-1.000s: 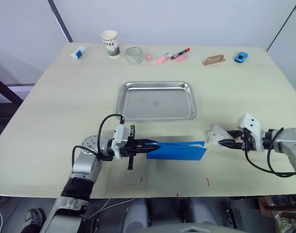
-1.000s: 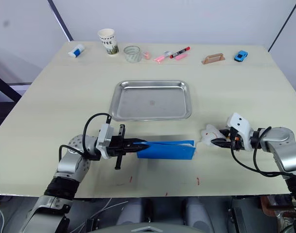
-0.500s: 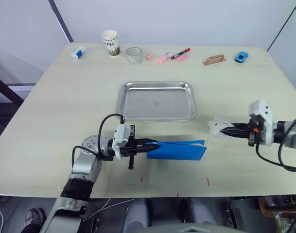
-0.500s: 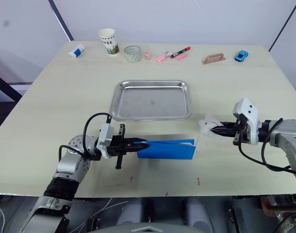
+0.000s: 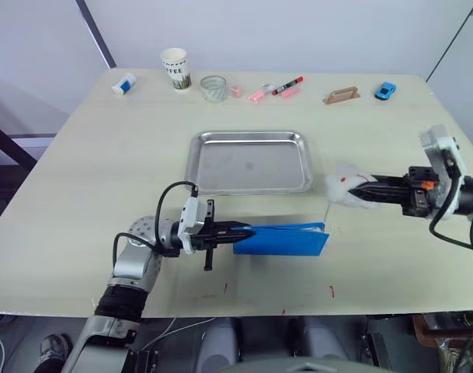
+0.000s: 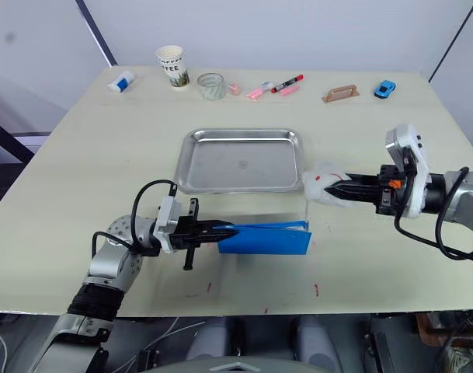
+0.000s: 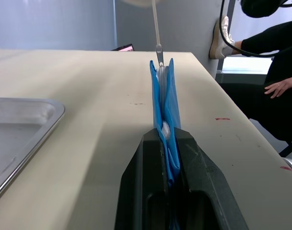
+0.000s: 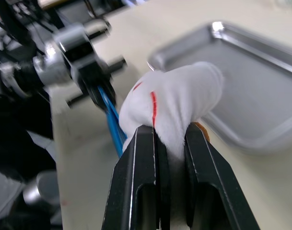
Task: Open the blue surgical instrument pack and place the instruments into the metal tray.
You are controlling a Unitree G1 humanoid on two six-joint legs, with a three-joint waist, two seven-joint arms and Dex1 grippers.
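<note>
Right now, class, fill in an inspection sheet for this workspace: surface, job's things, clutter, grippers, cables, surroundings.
Surface: pale table, small red marks near the front edge.
Job's things: blue surgical instrument pack stands on edge, in front of the metal tray, which holds nothing. A thin strand runs from the pack's right end up to a white wad.
Clutter: along the far edge, paper cup, glass, pink and red markers, blue toy car.
Grippers: left gripper jaws shut on the pack's left end; right gripper jaws shut on the white wad, raised beside the tray.
Cables: black cables loop at both wrists.
Surroundings: a person's hand beyond the table.
</note>
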